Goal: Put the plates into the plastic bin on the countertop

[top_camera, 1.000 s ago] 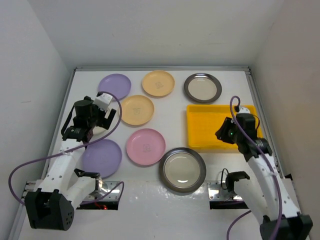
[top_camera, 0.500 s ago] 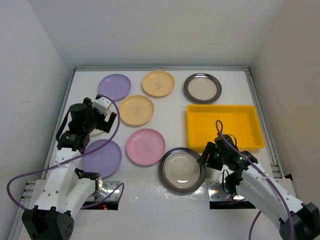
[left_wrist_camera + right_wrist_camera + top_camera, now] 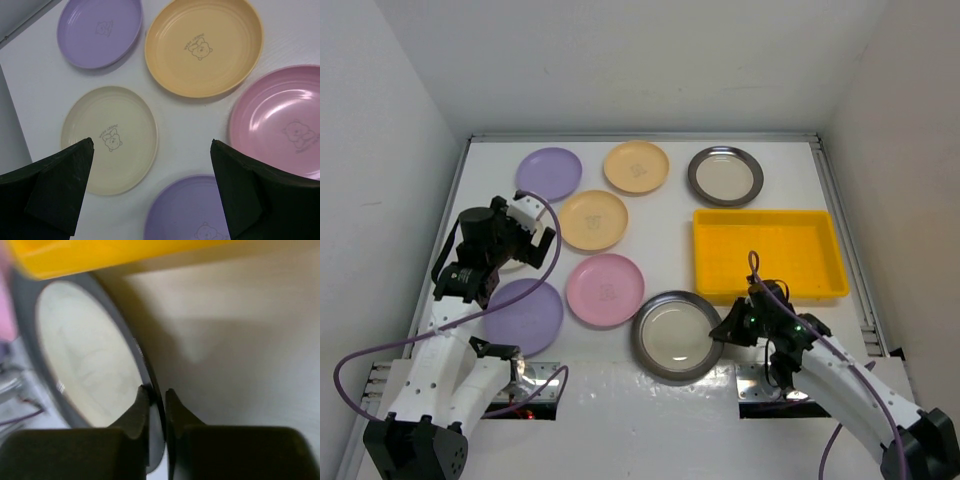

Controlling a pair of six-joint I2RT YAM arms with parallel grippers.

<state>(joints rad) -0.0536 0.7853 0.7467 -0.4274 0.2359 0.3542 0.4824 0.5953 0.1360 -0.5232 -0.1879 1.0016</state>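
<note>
Eight plates show from above, none yet in the plastic bin (image 3: 770, 255); the right gripper (image 3: 728, 328) has swung down from over the bin to the near dark-rimmed plate (image 3: 672, 337), which has slid slightly left. Left wrist: the left gripper (image 3: 151, 150) hangs spread wide above the cream plate (image 3: 110, 137) on the countertop (image 3: 172, 115). Right wrist: its fingers (image 3: 140, 410) pinch that plate's rim, so the first lift looks ready.

Even bright overhead light, soft shadows; glare on pink plate (image 3: 280, 120); right wrist view blurred, possibly motion.
</note>
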